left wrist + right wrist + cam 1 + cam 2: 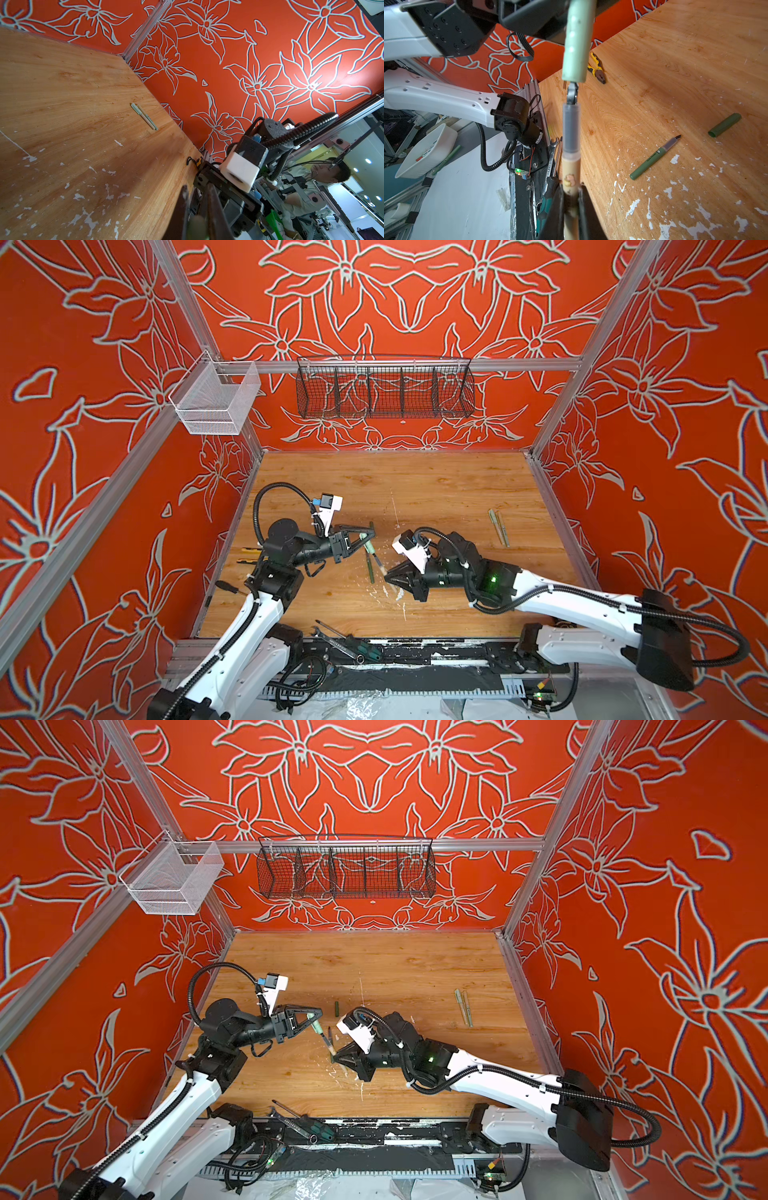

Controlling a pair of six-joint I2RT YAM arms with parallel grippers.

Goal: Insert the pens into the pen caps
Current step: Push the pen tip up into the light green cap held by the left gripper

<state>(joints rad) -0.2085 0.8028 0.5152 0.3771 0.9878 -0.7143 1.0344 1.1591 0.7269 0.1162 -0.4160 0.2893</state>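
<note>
Pen [571, 145] tip toward pale green cap [576, 41] mouth, long axes roughly collinear

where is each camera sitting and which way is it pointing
both top views: high over the robot's base, looking down and forward at the wooden table; both arms show, left gripper and right gripper meeting mid-table.
left wrist: on the left arm, looking across the table at the right wall; its own fingers and the right arm show.
right wrist: on the right arm, looking along its beige pen at the pale green cap in the left gripper.
shared: top views and left wrist both show the two side-by-side pens.
</note>
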